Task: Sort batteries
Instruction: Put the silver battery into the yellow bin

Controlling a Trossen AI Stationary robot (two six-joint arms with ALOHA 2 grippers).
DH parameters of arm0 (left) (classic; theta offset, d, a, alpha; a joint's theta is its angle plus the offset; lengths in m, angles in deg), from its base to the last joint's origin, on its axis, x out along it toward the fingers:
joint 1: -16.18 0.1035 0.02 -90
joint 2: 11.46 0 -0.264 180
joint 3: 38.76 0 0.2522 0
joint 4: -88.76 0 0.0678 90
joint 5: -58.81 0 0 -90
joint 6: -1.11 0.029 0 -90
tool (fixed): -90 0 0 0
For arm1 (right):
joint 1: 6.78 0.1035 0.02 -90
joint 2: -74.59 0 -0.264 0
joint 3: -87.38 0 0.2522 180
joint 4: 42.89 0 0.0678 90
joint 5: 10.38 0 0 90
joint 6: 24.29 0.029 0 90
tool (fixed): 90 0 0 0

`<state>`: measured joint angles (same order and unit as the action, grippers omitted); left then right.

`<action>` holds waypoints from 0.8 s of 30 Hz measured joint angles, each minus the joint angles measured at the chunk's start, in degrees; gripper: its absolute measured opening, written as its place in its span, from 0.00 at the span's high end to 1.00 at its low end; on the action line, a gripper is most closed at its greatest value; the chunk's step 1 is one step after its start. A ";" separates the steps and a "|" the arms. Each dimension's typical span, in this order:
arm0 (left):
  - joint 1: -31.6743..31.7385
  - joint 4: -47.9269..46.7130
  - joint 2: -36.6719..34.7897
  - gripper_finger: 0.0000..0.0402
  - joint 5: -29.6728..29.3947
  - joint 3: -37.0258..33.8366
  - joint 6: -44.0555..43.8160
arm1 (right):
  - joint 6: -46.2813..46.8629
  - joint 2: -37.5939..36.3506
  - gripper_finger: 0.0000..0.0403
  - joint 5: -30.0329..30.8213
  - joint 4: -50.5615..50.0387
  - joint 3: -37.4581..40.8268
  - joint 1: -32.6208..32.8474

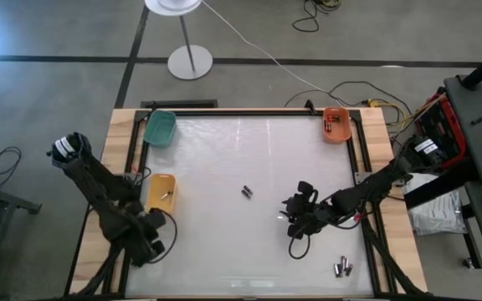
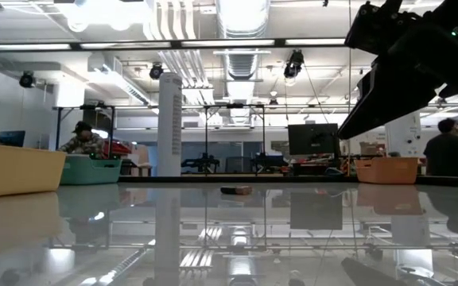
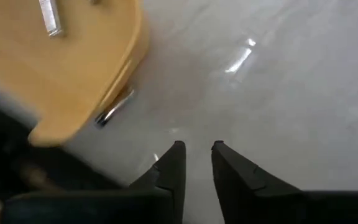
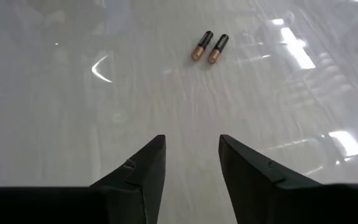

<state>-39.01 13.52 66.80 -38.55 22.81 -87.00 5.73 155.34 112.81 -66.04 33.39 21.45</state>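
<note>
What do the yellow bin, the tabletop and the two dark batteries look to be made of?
Yellow bin: probably plastic, smooth matte walls with rounded moulded corners.
Tabletop: a glossy white sheet, material unclear; it mirrors the ceiling lights.
Two dark batteries: likely metal cells in a dark wrap, with a copper-coloured band at one end.

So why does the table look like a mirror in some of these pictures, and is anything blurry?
Low view: the glossy table mirrors the ceiling lights and the white column. Right wrist view: white glare streaks lie near the two batteries, which stay sharp. Left wrist view: the yellow bin looks soft and smeared. High view: even light, faint sheen.
</note>
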 joint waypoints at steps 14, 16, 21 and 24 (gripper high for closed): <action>3.10 6.71 -3.91 0.76 -0.64 -11.91 17.35 | 0.70 0.02 0.61 -0.15 1.38 0.00 0.00; 3.10 6.42 -4.03 0.76 -1.05 -12.68 17.89 | 0.72 0.02 0.60 -0.15 1.38 0.00 0.00; 3.84 6.47 -4.01 0.76 -2.13 -14.50 18.60 | 0.83 0.02 0.60 -0.13 1.36 0.00 0.00; 4.33 6.73 -4.01 0.76 -2.14 -15.74 19.23 | 0.86 0.02 0.61 -0.14 1.36 0.00 0.00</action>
<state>-34.68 20.24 62.79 -40.69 7.07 -67.77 6.58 155.36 112.68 -64.68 33.39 21.45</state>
